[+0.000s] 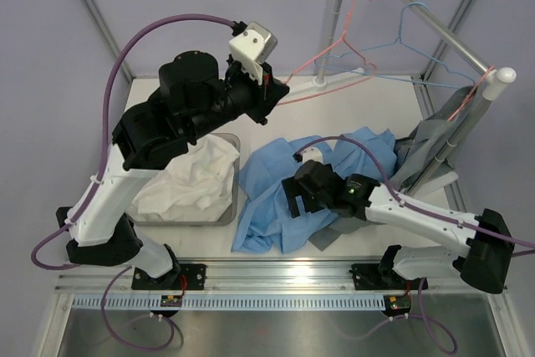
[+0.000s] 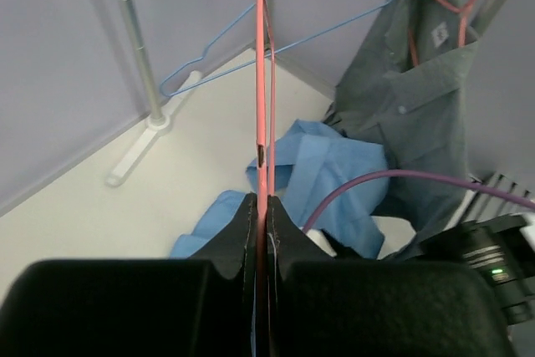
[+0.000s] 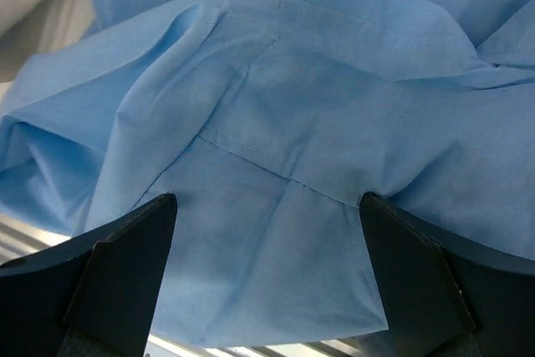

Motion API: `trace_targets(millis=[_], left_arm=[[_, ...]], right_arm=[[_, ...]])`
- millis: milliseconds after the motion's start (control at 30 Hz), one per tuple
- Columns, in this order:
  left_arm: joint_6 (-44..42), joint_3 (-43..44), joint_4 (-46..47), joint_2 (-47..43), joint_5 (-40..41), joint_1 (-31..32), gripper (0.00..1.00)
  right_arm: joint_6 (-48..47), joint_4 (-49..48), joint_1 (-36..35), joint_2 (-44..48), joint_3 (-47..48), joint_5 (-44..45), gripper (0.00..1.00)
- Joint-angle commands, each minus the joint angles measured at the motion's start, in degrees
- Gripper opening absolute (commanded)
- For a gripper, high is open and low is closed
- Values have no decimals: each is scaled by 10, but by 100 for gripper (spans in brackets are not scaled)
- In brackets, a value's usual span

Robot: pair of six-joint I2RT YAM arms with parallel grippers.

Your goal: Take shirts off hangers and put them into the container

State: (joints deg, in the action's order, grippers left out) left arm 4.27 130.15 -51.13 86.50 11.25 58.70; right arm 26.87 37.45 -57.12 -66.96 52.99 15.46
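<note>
My left gripper is raised over the back of the table and shut on the bare pink hanger; its wire runs straight up from between the fingertips. A light blue shirt lies crumpled on the table. My right gripper hovers low over it, open wide, with blue fabric spread between the fingers. A white shirt fills the container. The grey shirt hangs on another pink hanger at the right. An empty blue hanger hangs from the rail.
The white rack stands at the back right, with an upright pole and a sloping rail ending in a white knob. Purple cables loop off both arms. A metal rail runs along the near table edge.
</note>
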Motion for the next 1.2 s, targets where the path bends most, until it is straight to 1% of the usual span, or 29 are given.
trace_targets(millis=[0,33,100,167,200,267,333,400,433,500,533,600,733,800,867,900,933,967,1000,1033,1100,1133,1167], left_arm=[[8,-12,108,-11,-132,-8,0],[7,-31,125,-12,-161,-8,0],[12,-47,160,-5,-175,-8,0],[14,-47,188,17,-199,-8,0],[19,-47,206,24,-201,-8,0],[25,-35,216,58,-212,-8,0],[27,-24,223,78,-216,-8,0],[28,-17,238,100,-220,-8,0],[30,-18,241,105,-222,-8,0],[31,-18,251,120,-225,-8,0],[30,-19,255,124,-224,-8,0],[30,-18,262,132,-225,-8,0],[28,-18,278,152,-222,-8,0],[26,-15,276,158,-217,-8,0],[23,-16,273,162,-199,-8,0],[23,-19,266,162,-188,-8,0],[24,-20,258,162,-159,-8,0],[26,-19,249,164,-144,-8,0],[29,-18,223,164,-128,-8,0],[35,-16,210,166,-94,-10,0],[42,-23,172,166,-75,-10,0],[45,-30,168,164,-64,-10,0],[48,-58,174,160,-67,-10,0]], right_arm=[[20,-65,-7,-63,-11,22,100],[28,-70,-7,-77,-11,28,99],[36,-84,-7,-125,-8,52,100],[45,-91,-8,-163,-2,62,99],[50,-98,-8,-197,0,71,100],[61,-113,-9,-227,-1,76,99],[70,-124,-8,-264,-3,74,89],[78,-138,-12,-287,-6,76,74],[81,-141,-13,-294,-9,75,62],[84,-142,-18,-309,-10,84,63],[86,-142,-19,-312,-9,89,67],[86,-139,-19,-320,-9,91,71],[91,-143,-22,-314,-8,81,71],[92,-142,-24,-313,-7,78,68],[92,-142,-26,-313,-6,78,60],[92,-142,-26,-313,-6,77,52],[92,-142,-26,-314,-6,79,48],[92,-141,-26,-314,-5,79,46],[92,-141,-26,-314,-5,81,46],[93,-138,-26,-314,-3,83,46],[93,-135,-26,-310,-3,84,52],[93,-134,-26,-307,-2,85,52],[93,-132,-26,-302,-1,84,52]])
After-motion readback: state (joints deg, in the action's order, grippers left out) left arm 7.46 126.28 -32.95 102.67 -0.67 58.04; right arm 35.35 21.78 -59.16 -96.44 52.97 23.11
